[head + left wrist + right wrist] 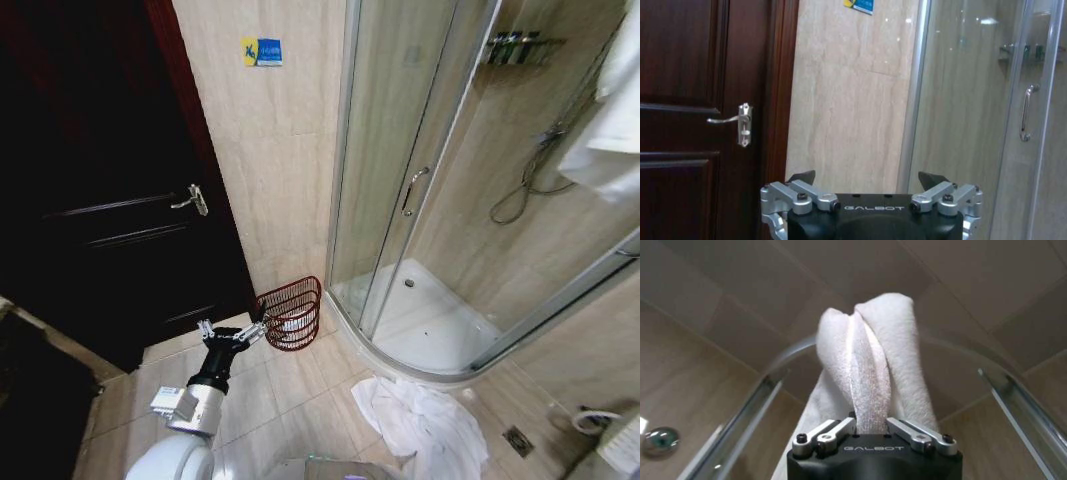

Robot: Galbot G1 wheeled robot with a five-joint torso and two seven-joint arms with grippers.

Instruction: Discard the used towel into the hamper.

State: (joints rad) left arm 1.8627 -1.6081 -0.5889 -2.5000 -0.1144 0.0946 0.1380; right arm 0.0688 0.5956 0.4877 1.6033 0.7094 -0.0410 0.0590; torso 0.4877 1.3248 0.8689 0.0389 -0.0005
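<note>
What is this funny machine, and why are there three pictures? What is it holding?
It is a robot with two arms, working in a bathroom. Each arm ends in a gripper, a metal hand with two fingers. One picture comes from a camera on its head, looking down at the tiled floor. There you see its left gripper, open and holding nothing, close to a red wire hamper by the wall, and a white towel crumpled on the floor beside the shower. The other two pictures come from cameras on its wrists. The left wrist one faces a dark door. In the right wrist one, the right gripper pinches a white towel.
</note>
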